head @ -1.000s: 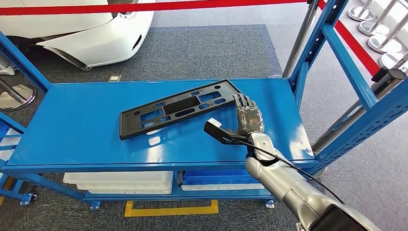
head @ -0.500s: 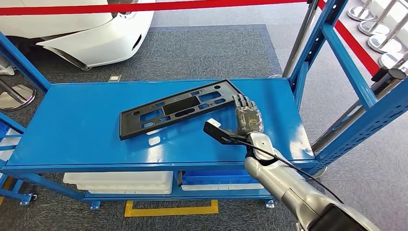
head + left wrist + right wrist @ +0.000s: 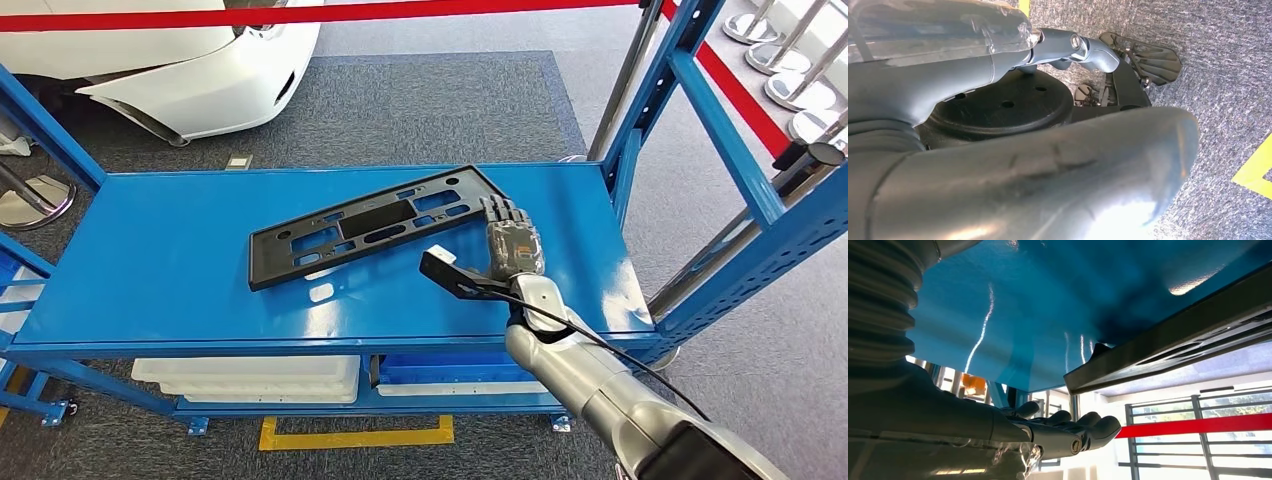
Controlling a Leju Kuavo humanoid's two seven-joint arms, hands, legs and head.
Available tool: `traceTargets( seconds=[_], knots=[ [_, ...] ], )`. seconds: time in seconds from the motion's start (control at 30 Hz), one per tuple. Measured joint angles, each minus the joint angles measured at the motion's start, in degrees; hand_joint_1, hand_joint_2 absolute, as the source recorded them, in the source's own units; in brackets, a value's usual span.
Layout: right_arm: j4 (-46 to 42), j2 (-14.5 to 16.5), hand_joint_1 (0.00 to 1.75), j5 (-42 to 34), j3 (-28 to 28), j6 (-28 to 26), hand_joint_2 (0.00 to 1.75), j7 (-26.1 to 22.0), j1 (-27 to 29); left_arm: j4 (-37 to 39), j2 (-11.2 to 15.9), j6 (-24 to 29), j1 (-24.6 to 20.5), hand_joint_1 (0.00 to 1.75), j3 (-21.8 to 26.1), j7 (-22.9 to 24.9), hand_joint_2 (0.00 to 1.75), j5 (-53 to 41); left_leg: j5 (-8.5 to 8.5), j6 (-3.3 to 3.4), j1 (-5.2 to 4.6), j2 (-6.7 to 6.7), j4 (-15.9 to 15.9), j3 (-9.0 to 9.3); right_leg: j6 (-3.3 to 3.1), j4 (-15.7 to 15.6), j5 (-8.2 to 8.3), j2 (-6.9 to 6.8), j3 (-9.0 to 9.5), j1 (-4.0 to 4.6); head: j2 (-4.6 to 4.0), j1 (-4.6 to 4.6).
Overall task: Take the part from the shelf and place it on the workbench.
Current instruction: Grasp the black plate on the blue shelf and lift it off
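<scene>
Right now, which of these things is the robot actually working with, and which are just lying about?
For the job:
black part
blue shelf it lies on
right hand, beside the part's end

Just lying about:
white bin underneath
blue bin underneath
red barrier tape
white car

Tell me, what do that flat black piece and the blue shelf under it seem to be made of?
The black part looks like moulded plastic: matte, thin, with many cut-out slots and holes. The blue shelf looks like painted sheet metal: its glossy surface throws bright reflections, and its uprights are perforated steel-style posts. Neither can be confirmed by sight alone.
</scene>
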Motion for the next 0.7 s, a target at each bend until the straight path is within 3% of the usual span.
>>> traceTargets(
  seconds=[0.4,0.53,0.6,0.63,0.7],
  knots=[
    [0.72,0.22,0.00,-0.01,0.04,-0.07,1.75,0.01,-0.41,0.00,0.00,-0.11,0.00,0.00,0.02,-0.08,0.00,0.00,0.00,0.00,0.00,0.00,0.00,-0.02,0.00,0.00,0.00,0.00,-0.02,0.00,0.00,-0.03],
    [0.83,0.53,0.00,0.00,0.10,-0.07,1.75,0.15,-0.58,0.02,0.06,-0.28,-0.02,0.00,0.02,-0.27,0.00,0.00,-0.05,0.99,-0.27,0.00,0.04,-0.25,0.75,-0.58,0.41,-0.33,0.05,-0.33,0.00,-0.44],
    [0.81,0.64,0.00,0.01,0.10,-0.09,1.75,0.23,-0.80,0.02,0.05,-0.38,-0.01,0.00,0.02,-0.34,0.00,0.00,0.77,1.65,0.19,-0.08,-1.95,0.81,1.11,-0.63,0.23,0.20,0.17,-0.23,0.00,-0.70],
    [0.80,0.67,0.00,0.01,0.09,-0.09,1.75,0.25,-0.98,0.02,0.04,-0.43,-0.04,0.00,0.02,-0.37,0.00,0.00,1.26,1.91,0.46,-0.14,-3.08,1.45,1.29,0.53,-0.42,0.82,-0.41,-0.22,0.00,-0.56],
    [0.81,0.62,0.00,0.01,0.09,-0.09,1.75,0.31,-1.11,0.02,0.03,-0.50,-0.12,0.00,0.02,-0.41,0.00,0.00,1.76,2.08,0.81,-0.33,-4.29,2.20,1.72,6.44,-2.83,2.11,-3.88,-0.46,0.00,-0.04]
  ],
)
